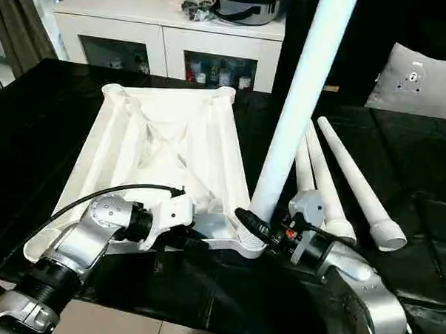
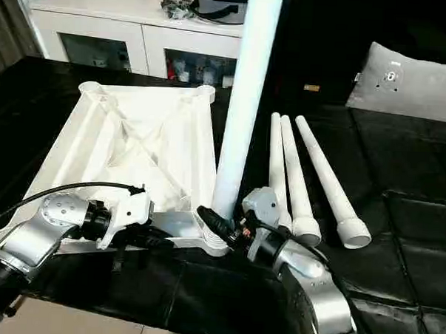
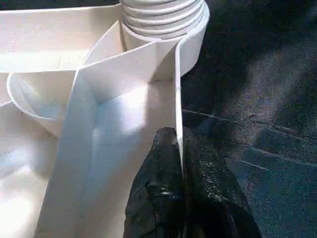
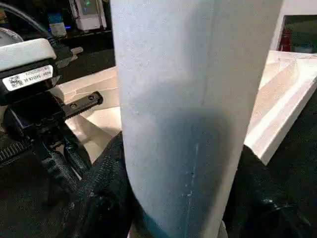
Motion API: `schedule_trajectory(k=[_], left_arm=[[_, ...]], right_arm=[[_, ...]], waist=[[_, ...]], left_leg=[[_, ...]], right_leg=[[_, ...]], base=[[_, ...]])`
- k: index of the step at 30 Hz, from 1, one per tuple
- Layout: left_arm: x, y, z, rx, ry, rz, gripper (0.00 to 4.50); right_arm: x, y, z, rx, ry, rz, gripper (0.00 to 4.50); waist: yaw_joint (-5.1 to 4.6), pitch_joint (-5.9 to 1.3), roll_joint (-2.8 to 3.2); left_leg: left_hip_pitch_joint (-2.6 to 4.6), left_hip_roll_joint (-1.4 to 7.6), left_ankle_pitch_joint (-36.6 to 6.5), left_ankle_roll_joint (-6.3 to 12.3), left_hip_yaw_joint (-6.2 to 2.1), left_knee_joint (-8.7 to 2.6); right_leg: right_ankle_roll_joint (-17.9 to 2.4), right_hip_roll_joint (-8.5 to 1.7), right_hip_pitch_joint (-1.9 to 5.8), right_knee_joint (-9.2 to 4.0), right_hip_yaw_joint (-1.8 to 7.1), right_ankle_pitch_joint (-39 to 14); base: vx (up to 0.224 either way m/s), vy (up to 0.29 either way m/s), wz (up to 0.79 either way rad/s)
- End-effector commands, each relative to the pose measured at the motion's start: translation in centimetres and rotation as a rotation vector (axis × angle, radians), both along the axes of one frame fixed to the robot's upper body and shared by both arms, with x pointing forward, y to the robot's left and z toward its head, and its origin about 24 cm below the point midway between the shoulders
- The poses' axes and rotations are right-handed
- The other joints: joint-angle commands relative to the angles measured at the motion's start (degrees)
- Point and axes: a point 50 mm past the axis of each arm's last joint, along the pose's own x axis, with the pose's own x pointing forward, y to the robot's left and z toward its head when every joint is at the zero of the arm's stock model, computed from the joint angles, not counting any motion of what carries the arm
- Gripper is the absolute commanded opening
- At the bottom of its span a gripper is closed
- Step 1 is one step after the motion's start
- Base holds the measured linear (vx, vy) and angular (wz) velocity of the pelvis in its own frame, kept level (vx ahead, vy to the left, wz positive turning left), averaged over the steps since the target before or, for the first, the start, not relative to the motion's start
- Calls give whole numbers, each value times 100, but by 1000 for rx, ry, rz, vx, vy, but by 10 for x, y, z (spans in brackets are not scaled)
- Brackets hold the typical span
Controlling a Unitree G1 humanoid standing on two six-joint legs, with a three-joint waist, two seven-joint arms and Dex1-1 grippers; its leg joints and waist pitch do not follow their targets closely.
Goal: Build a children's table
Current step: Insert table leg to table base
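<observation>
Tabletop (image 1: 165,146), underside up on the black surface (image 1: 47,115), long axis running away from the robot toward the cabinet (image 1: 169,39). One leg (image 1: 304,89) stands nearly upright in the near right corner socket (image 1: 251,246), wide threaded end down, narrow end leaning slightly up and to the right. The right gripper (image 1: 259,226) has its fingers (image 4: 101,183) closed around the leg's base; the left gripper (image 3: 182,148) has its fingers (image 3: 163,163) pinched shut on the tabletop's near rim, steadying it. Step in hand, as judged: seating the first leg. The next move likely calls for turning or pressing the leg home while the rim stays braced. Three spare legs (image 1: 341,179) lie side by side just right of the tabletop, narrow ends pointing away.
</observation>
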Motion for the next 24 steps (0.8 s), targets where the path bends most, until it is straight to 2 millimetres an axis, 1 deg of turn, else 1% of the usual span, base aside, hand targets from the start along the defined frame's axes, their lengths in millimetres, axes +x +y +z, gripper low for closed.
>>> schedule_trajectory(k=[1,2,4,9,10,11,12,13,14,16,17,18,20,21,22,24], left_arm=[[12,8,17,-18,-69,40,0],[12,9,17,-17,-71,41,0],[10,9,16,-15,-67,38,0],[9,9,15,-19,-60,37,0],[8,9,14,-19,-59,37,0],[6,8,14,-20,-51,34,0],[6,8,13,-16,-51,33,0],[6,9,12,-7,-51,30,0],[6,9,12,-7,-51,30,0],[6,9,12,-4,-51,29,0],[7,8,12,-4,-53,27,0],[7,7,12,-5,-54,26,0],[6,6,12,-6,-52,22,0],[6,6,12,-6,-52,22,0],[5,6,12,-5,-53,21,0],[5,6,11,3,-53,16,0]], right_arm=[[-13,3,-30,-35,147,17,189],[-13,3,-30,-29,145,14,189],[-13,2,-30,-18,131,9,189],[-13,3,-29,0,127,-2,189],[-13,2,-29,6,127,-5,189],[-15,1,-30,18,127,-10,189],[-16,1,-31,19,126,-9,189],[-18,1,-32,11,126,2,189],[-18,1,-32,11,126,2,189],[-19,1,-32,7,126,7,189],[-20,0,-34,-35,117,26,189],[-21,0,-35,-55,113,35,189],[-23,-1,-39,-108,115,65,189],[-23,-1,-39,-117,116,71,189],[-23,-1,-41,-145,118,91,189],[-23,0,-43,-175,131,119,189]], waist=[[49,-192,-12],[61,-189,15],[60,-185,38],[55,-183,37],[50,-176,75],[56,-178,71],[64,-182,96],[61,-182,97],[58,-181,79],[59,-181,82],[53,-182,56],[62,-182,67],[61,-173,75],[64,-173,71],[68,-170,55],[57,-167,58]], left_leg=[[-60,534,-1125,196,-210,-529],[-57,532,-1081,210,-208,-525],[-54,534,-1102,208,-209,-524],[-49,541,-1181,189,-215,-537],[-51,540,-1251,173,-215,-544],[-48,542,-1299,160,-223,-545],[-48,541,-1284,159,-226,-543],[-45,546,-1279,157,-226,-548],[-47,548,-1263,165,-223,-551],[-55,542,-1225,182,-220,-552],[-55,544,-1213,188,-216,-551],[-55,542,-1200,191,-218,-548],[-58,531,-1213,195,-208,-543],[-56,531,-1213,195,-211,-542],[-52,530,-1209,208,-212,-540],[-55,535,-1245,203,-218,-547]], right_leg=[[-999,-700,239,-546,493,-1722],[-1020,-709,235,-538,499,-1694],[-1012,-713,229,-546,495,-1748],[-1010,-707,229,-552,497,-1760],[-1018,-701,225,-566,497,-1768],[-1020,-712,232,-561,497,-1803],[-1022,-717,234,-561,499,-1786],[-1029,-709,231,-560,498,-1748],[-1040,-700,233,-552,497,-1679],[-1058,-703,241,-549,496,-1629],[-1056,-701,243,-553,494,-1628],[-1056,-704,244,-544,495,-1631],[-1017,-700,239,-564,494,-1736],[-1001,-703,241,-566,493,-1776],[-975,-706,238,-572,494,-1860],[-966,-698,233,-572,491,-1920]], base=[[0,0,0],[0,0,0],[0,0,0],[0,0,0],[0,0,0],[0,0,0],[0,0,0],[0,0,0],[0,0,0],[0,0,0],[0,0,0],[0,0,0],[0,0,0],[0,0,0],[0,0,0],[0,0,0]])
